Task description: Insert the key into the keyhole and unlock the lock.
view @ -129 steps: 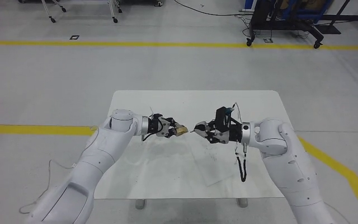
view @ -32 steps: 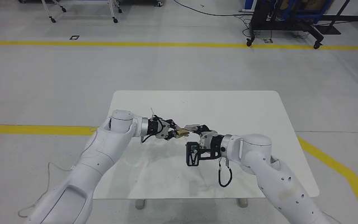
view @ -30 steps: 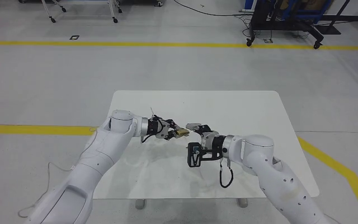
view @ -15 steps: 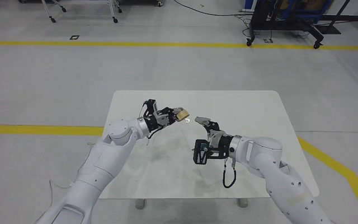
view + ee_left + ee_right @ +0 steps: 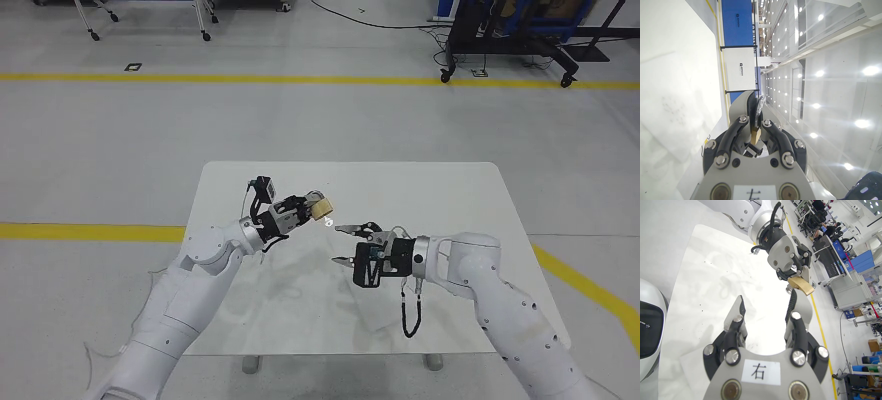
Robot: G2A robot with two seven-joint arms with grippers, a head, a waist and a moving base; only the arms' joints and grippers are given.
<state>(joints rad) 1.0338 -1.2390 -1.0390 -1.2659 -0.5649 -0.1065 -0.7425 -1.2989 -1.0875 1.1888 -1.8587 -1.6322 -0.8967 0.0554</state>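
Observation:
A brass padlock (image 5: 320,208) is held above the white table (image 5: 450,200), with my left gripper (image 5: 308,207) shut on it. In the right wrist view the padlock (image 5: 800,285) points its keyhole end toward me, and a small silver key (image 5: 789,290) sits at that end. The left wrist view shows the padlock (image 5: 755,135) between the fingers, with a metal ring (image 5: 760,106) past it. My right gripper (image 5: 345,245) stands open just beside and below the padlock, holding nothing. Its fingers (image 5: 739,306) are spread wide.
The tabletop (image 5: 715,275) under both grippers carries faint smudges and small dark specks. Yellow floor lines (image 5: 300,78) run behind the table, and racks and carts (image 5: 510,40) stand far off.
The right gripper has opened and moved a little. The left arm has raised the padlock and carried it toward the table's far side.

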